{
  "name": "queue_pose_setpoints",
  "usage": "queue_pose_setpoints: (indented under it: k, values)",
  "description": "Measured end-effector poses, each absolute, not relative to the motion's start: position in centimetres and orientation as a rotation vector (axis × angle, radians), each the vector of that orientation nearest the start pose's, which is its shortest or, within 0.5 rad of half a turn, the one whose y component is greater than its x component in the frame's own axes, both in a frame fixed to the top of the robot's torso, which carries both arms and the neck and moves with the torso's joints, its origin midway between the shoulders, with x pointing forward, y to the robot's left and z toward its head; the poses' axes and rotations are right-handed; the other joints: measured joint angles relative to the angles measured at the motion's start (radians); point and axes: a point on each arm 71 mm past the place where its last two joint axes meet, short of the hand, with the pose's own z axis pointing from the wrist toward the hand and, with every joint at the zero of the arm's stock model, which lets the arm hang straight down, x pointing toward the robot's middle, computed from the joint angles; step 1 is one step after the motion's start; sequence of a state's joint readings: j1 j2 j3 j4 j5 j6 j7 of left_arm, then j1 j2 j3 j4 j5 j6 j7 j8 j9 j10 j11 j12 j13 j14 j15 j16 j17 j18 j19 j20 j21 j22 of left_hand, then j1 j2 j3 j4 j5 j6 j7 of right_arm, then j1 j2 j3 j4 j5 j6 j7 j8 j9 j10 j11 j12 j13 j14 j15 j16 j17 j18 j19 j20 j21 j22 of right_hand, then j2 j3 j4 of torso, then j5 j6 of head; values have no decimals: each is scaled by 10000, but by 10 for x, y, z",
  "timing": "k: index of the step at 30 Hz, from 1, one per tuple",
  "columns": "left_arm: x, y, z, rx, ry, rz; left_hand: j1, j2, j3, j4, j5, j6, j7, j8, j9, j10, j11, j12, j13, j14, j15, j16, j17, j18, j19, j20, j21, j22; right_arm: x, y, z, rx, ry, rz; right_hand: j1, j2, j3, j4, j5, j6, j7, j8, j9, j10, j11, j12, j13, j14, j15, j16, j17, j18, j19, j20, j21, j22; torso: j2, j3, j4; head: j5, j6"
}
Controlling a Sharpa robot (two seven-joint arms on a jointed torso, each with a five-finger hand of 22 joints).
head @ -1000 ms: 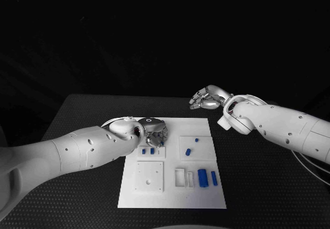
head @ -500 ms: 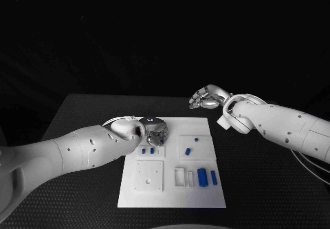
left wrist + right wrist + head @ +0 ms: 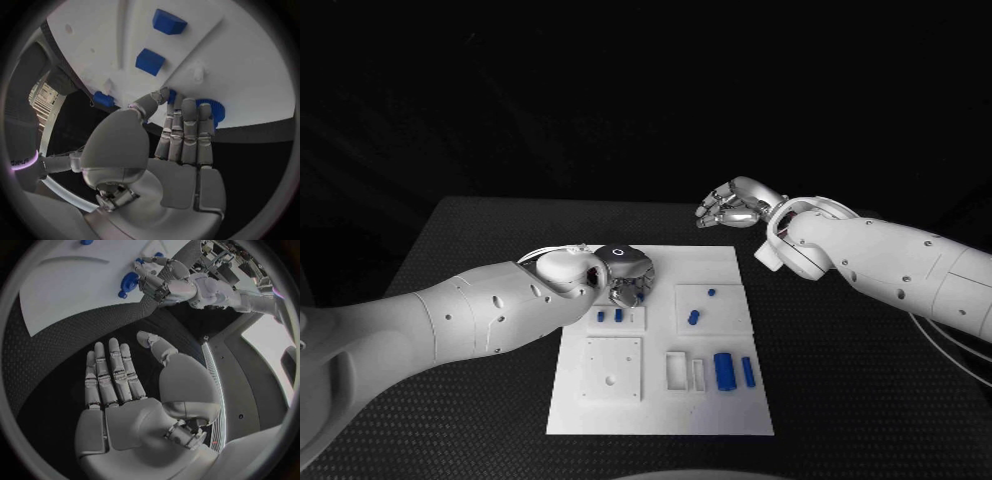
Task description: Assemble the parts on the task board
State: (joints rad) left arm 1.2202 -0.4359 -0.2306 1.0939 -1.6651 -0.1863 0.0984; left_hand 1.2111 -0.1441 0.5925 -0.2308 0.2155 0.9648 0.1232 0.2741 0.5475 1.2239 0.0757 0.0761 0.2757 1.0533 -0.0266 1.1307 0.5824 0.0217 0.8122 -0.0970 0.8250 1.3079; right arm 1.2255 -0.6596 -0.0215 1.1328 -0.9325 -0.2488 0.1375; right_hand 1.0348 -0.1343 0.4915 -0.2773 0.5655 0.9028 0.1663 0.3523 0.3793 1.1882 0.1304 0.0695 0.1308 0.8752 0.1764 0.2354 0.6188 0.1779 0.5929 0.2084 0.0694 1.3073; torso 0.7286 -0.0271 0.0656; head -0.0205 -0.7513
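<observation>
The white task board [image 3: 668, 410] lies in the middle of the black table. My left hand [image 3: 626, 272] is low over its far left corner. In the left wrist view its thumb and fingertips [image 3: 167, 100] close on a small blue piece beside a blue round part [image 3: 212, 107] at the board's [image 3: 237, 65] edge. The right wrist view shows that same hand [image 3: 164, 282] against the blue part [image 3: 128, 282]. Two small blue pieces [image 3: 610, 316] stand just near of the hand. My right hand [image 3: 733, 205] hovers beyond the board's far right corner, fingers spread [image 3: 112, 375], holding nothing.
More blue parts lie on the board: two short pieces [image 3: 694, 318] in the right middle recess and two long bars [image 3: 724, 372] at the near right. A square plate with holes [image 3: 613, 370] sits at the near left. Black table [image 3: 473, 260] surrounds the board.
My left hand has shifted slightly right over the board's far left corner. The right arm has stayed where it was.
</observation>
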Motion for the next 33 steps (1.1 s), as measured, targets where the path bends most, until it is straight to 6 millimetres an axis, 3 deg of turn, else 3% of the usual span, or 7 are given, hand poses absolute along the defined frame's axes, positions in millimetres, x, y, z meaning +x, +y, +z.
queue_pose_setpoints:
  k: [5,8,15,33]
  values:
    - [515,98,-262,7311,17540,-5952,-86,-86,17,108,-188,168,-14,58,7,154,65,-25,5,109,-76,126,-12,170,110,-1,36,-1,557,-220,-187,2847,16775,9027,0,0,0,0,0,0,0,0,0,0,0,0,0,0,0,0,5,-1,0,0,0,0,-1,0,-1,12,1]
    - [515,98,-262,7391,17443,-5893,-7,-7,31,123,-190,342,-90,134,41,398,-48,65,-93,244,-146,167,-12,245,178,-26,111,-1,557,-220,-187,2845,16774,9031,0,0,0,0,0,0,0,0,0,0,0,0,0,0,0,0,4,-1,0,0,0,0,-2,0,-3,18,7]
    - [513,100,-263,7427,17250,-5874,122,119,88,118,-113,736,-213,332,82,842,-275,232,22,547,-340,357,-4,247,440,-119,289,-2,557,-220,-187,2847,16771,9030,0,0,0,0,0,1,0,0,0,0,0,0,0,0,0,0,4,-1,0,0,0,8,-2,-1,-4,28,20]
    - [513,120,-259,5870,16961,-6426,179,286,111,83,-73,898,-294,355,98,1023,-350,225,61,817,-428,620,24,219,657,-186,383,-4,557,-221,-187,2855,16762,9015,0,0,0,0,0,1,-1,0,8,0,0,0,0,0,0,0,2,-1,0,0,0,6,-6,6,1,56,86]
